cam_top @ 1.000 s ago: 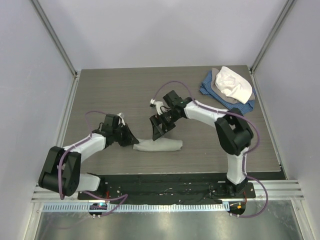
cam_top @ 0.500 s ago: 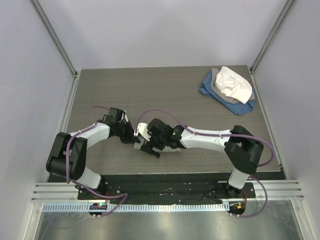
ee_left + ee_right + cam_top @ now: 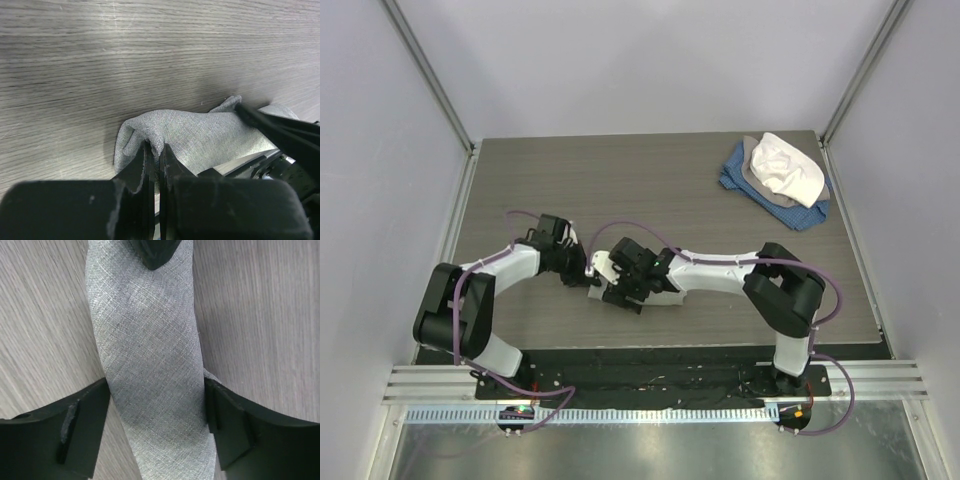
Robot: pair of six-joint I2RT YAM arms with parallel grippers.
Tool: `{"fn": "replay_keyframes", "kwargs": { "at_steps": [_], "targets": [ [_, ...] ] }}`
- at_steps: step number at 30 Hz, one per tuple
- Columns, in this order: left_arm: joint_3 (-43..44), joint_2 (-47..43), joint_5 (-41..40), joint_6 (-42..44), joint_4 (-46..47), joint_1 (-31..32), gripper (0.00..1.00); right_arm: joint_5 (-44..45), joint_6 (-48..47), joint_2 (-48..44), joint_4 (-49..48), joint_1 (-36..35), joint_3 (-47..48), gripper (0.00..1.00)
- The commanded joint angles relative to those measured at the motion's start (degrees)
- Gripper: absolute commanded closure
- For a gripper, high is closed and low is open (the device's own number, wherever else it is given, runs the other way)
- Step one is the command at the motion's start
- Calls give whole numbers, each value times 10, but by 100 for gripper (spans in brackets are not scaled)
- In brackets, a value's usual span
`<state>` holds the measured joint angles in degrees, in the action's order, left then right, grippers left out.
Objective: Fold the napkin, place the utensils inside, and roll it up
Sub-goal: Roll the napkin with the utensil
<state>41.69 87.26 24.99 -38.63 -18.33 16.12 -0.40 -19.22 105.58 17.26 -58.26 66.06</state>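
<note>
Since a second ago, the right end effector (image 3: 156,390) has been brought down from above the roll and swung toward the left arm. It is now set astride the napkin (image 3: 145,340), which is rolled into a narrow grey tube. The tube lies on the worktop (image 3: 570,180) near its front edge. The jaws are held wide apart, one finger at each side of the roll, and their inner edges just meet the cloth. No squeezing of the fabric can be seen.

The left end effector (image 3: 156,147) is closed, its fingers pressed together. Its tips are set on the left end of the roll, where the cloth is bunched into a small fold. Whether any fabric is caught between the tips cannot be told. A heap of blue, grey and white cloths (image 3: 778,172) is seen at the far right corner, well apart from both arms.
</note>
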Motion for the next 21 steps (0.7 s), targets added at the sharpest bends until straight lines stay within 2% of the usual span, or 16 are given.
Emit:
{"fn": "replay_keyframes", "kwargs": {
  "at_steps": [1,2,3,4,7,9,14,21],
  "targets": [
    [18,-3,14,27,-18,1,92,-63,23,13,43,25,39,26],
    [22,-7,9,31,-21,1,87,-72,27,16,52,30,42,34],
    [24,-16,-5,36,-25,1,82,-84,31,22,61,38,46,36],
    [29,-23,-13,44,-37,1,68,-100,34,30,77,42,49,39],
    [29,-46,-47,51,-52,1,47,-152,46,42,105,58,57,49],
    [23,-60,-66,51,-55,1,39,-187,65,52,112,68,64,53],
    [-10,-111,-93,38,-37,1,33,-321,102,93,168,118,94,57],
    [-60,-163,-59,4,43,1,32,-465,113,188,248,163,159,58]
  ]
}}
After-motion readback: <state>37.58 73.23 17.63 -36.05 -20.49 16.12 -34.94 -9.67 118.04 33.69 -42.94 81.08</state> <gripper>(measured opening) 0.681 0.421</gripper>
